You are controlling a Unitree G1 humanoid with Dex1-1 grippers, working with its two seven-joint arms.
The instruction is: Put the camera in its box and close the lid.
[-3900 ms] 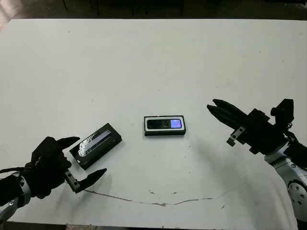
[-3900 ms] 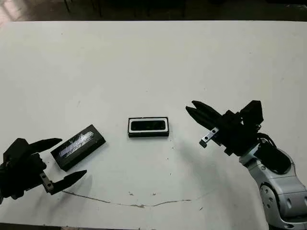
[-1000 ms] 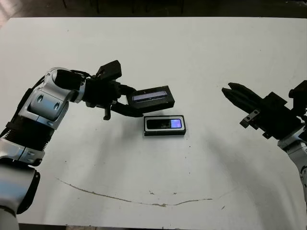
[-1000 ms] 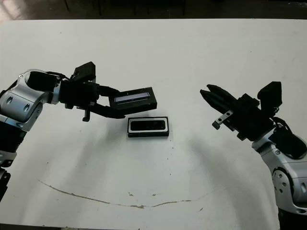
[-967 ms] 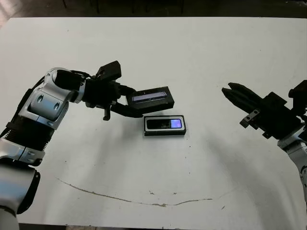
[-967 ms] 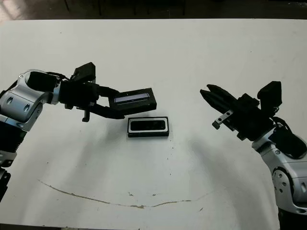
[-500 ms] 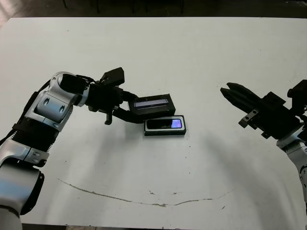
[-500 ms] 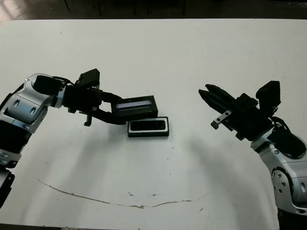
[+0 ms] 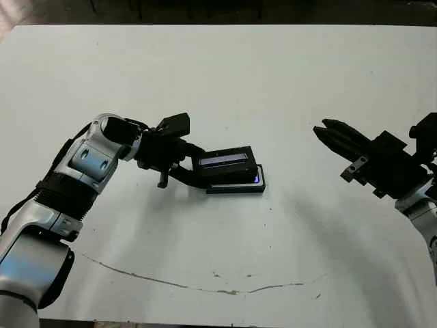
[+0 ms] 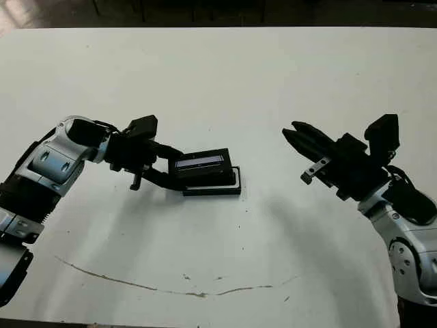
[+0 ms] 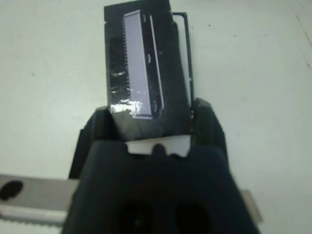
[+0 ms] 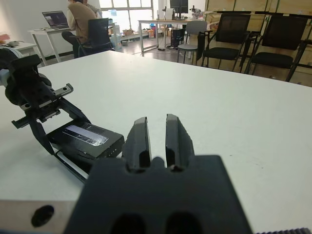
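Left pincer (image 9: 198,172) clamps lid (image 9: 225,165) over box (image 9: 260,184), seemingly tilted.

White table (image 9: 287,89) with a thin dark curved scratch (image 9: 198,287) near its front edge, beyond the far edge a seated person (image 12: 80,19) at a desk with a laptop (image 12: 55,19), black office chairs (image 12: 234,29)

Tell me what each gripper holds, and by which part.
Left gripper holds the lid by one short end, over the box. Right gripper holds nothing.
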